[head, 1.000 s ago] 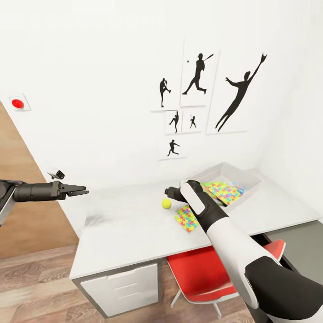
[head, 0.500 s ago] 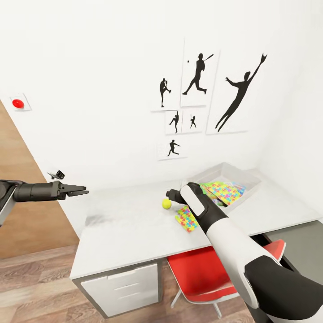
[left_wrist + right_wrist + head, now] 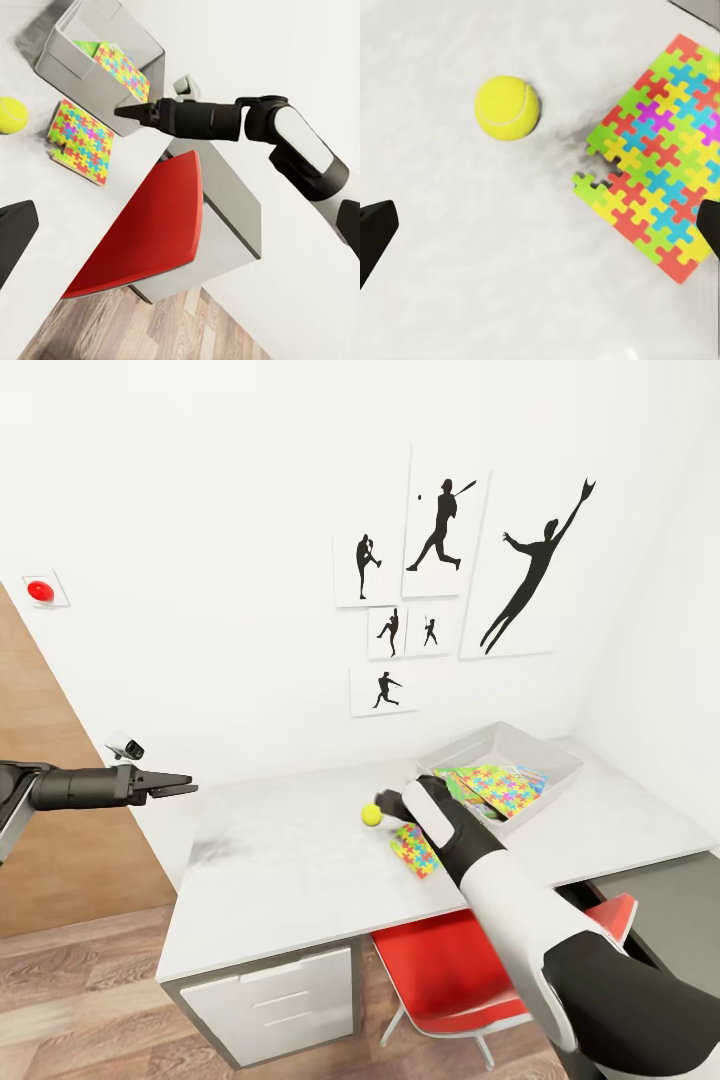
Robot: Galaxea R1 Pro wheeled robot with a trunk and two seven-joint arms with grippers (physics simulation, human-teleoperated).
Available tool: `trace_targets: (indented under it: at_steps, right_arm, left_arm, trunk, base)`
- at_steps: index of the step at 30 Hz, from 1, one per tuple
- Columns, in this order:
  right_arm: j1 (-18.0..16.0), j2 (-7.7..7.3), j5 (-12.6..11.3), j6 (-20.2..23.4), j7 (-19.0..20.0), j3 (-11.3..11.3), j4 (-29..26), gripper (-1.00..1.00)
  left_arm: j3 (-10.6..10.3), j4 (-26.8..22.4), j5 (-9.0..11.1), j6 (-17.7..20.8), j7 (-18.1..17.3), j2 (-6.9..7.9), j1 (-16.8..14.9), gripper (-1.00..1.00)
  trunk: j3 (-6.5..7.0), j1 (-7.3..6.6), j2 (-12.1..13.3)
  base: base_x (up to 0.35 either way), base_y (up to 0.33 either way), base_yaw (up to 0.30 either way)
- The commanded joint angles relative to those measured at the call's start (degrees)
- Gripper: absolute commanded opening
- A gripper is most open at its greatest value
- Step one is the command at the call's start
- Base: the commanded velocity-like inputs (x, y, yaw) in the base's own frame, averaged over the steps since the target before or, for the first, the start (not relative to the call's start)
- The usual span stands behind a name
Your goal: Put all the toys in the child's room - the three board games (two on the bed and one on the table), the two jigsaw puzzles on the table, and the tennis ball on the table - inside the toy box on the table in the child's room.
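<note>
One white desk [image 3: 300, 870] fills the lower middle of the head view, with a red chair [image 3: 450, 970] tucked under it at lower right. At right of centre on the desk sits the grey toy box [image 3: 555, 760], and a jigsaw puzzle [image 3: 500, 785] lies inside it. A second jigsaw puzzle [image 3: 412, 852] lies flat on the desk in front of the box. The right gripper [image 3: 383, 801] hangs just above that puzzle, its fingers [image 3: 375, 232] spread apart and grasping nothing. The left gripper [image 3: 185, 788] hovers at the left edge of the frame, off the desk; its fingers are spread apart and empty. Smallest, the tennis ball [image 3: 371, 815] rests on the desk beside the loose puzzle.
</note>
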Motion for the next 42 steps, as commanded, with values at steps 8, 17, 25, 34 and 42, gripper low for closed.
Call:
trace_targets:
  at_steps: [8,17,25,34,42]
  right_arm:
    - [3.93,0.0,7.24,-4.11,-0.5,-0.02,0.05,1.0]
    - [5.69,0.0,8.94,-7.21,-0.51,-0.07,-0.32,1.0]
    - [6.24,0.0,9.08,-7.53,-0.43,-0.12,-0.7,1.0]
    - [8.34,0.0,9.01,-7.58,0.07,-0.44,-0.8,1.0]
    - [8.49,0.0,8.98,-7.52,-0.14,-0.5,-0.91,1.0]
  left_arm:
    - [-0.18,0.02,0.07,0.61,-0.25,0.07,-0.06,1.0]
    - [-0.18,0.02,0.07,0.61,-0.25,0.07,-0.03,1.0]
    - [-0.18,0.02,0.05,0.61,-0.25,0.07,-0.01,1.0]
    - [-0.18,0.44,-0.01,0.61,-0.25,0.07,0.01,1.0]
    - [-0.18,1.24,0.02,0.54,-0.25,0.07,0.01,1.0]
  trunk:
    - [-0.13,0.04,-0.13]
    - [-0.13,0.04,-0.13]
    - [-0.13,0.04,-0.13]
    - [-0.13,0.04,-0.13]
    - [-0.13,0.04,-0.13]
  base:
    - [0.0,0.0,0.0]
    - [0.0,0.0,0.0]
    - [0.0,0.0,0.0]
    - [0.01,0.021,0.0]
    - [0.063,0.045,0.0]
